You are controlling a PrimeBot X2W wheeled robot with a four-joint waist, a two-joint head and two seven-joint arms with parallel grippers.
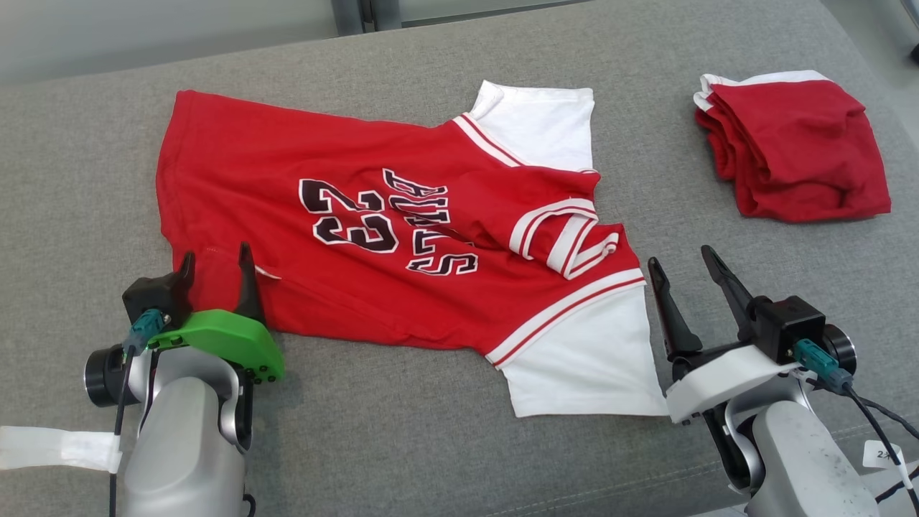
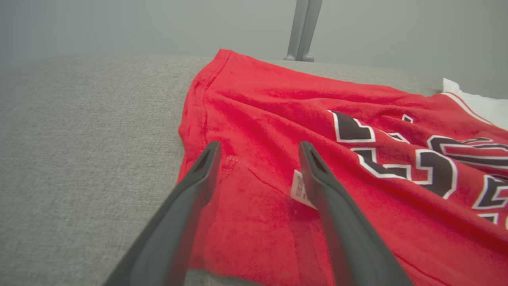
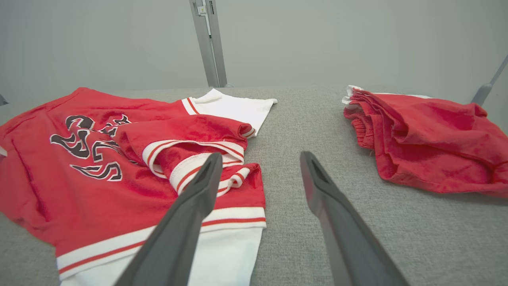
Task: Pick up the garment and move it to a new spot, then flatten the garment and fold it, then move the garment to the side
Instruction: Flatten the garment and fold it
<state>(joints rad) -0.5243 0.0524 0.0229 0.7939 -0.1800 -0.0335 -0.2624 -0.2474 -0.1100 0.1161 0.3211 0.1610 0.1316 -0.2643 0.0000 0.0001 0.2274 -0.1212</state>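
**Jersey laid out, no fold yet**

The grey counter (image 1: 431,452) carries the red number-23 jersey (image 1: 237,165), spread ahead of both jaws and rumpled at the collar. A folded red garment (image 1: 797,158) lies well right of the right jaws. Left jaws gape over the hem corner, and right jaws gape beside the near white sleeve (image 1: 589,359), both empty. Smoothing, folding and moving aside look outstanding.

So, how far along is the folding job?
Done: the red jersey with white sleeves lies spread on the grey fabric surface. In hand: nothing held; open left gripper over its hem corner, open right gripper beside a sleeve. Left: smoothing the rumpled collar, folding, moving aside.
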